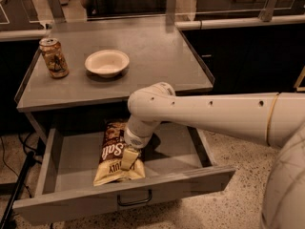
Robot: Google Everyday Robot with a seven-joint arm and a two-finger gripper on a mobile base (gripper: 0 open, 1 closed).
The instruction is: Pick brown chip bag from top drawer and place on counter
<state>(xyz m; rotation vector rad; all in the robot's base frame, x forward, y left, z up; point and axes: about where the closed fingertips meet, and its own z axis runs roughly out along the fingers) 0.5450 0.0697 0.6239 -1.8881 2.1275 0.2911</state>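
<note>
The brown chip bag (110,152) lies flat in the open top drawer (190,185), left of its middle, with its cream end toward the drawer front. My gripper (128,159) is down inside the drawer, right over the bag's right side and against it. My white arm (205,113) reaches in from the right, in front of the front edge of the counter (157,66). The wrist hides part of the bag.
A printed drink can (54,57) and a white bowl (106,62) stand on the counter's left half. The drawer's wire pull handle (135,202) faces me. A long dark counter with glass panels (238,20) runs behind. A dark pole (16,190) leans at the left.
</note>
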